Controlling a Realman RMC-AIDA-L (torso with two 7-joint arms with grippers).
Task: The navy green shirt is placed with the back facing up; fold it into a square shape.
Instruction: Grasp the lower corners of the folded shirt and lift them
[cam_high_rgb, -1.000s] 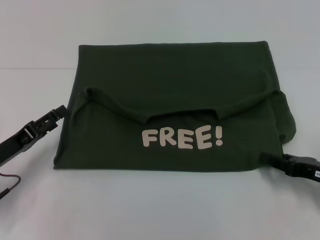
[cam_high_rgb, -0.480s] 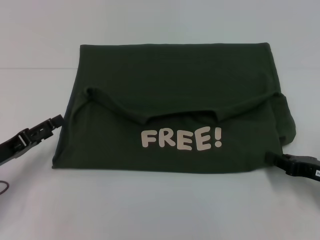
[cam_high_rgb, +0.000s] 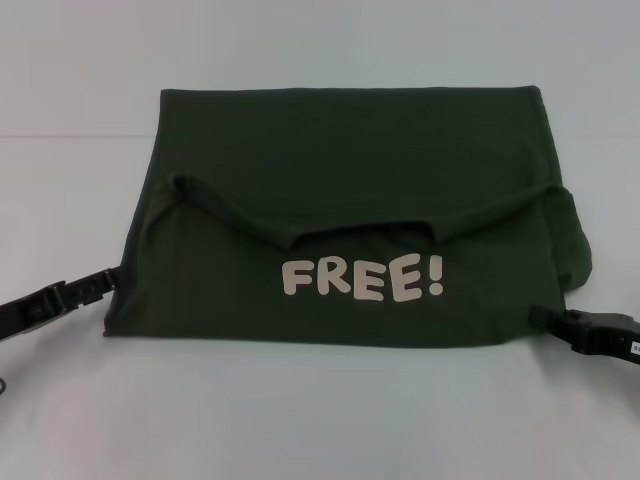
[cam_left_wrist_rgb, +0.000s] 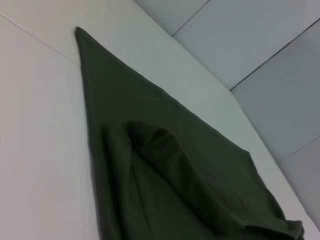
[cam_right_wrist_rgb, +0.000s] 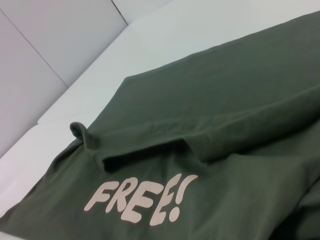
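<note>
Reaching in low at about eight o'clock of the head view, the left gripper (cam_high_rgb: 108, 279) is lying just beside the near left corner of the navy green shirt (cam_high_rgb: 350, 200); whether its fingers are wide or narrow I cannot tell. At about four o'clock, the right gripper (cam_high_rgb: 540, 318) is sitting against the shirt's near right corner, its opening equally impossible to judge. Between them the shirt is lying flat on the white table (cam_high_rgb: 320, 420), its near part doubled over so the pale "FREE!" lettering (cam_high_rgb: 363, 277) is facing up toward six o'clock, with the neckline's edge curving across the middle and a sleeve bulging out at three o'clock.
</note>
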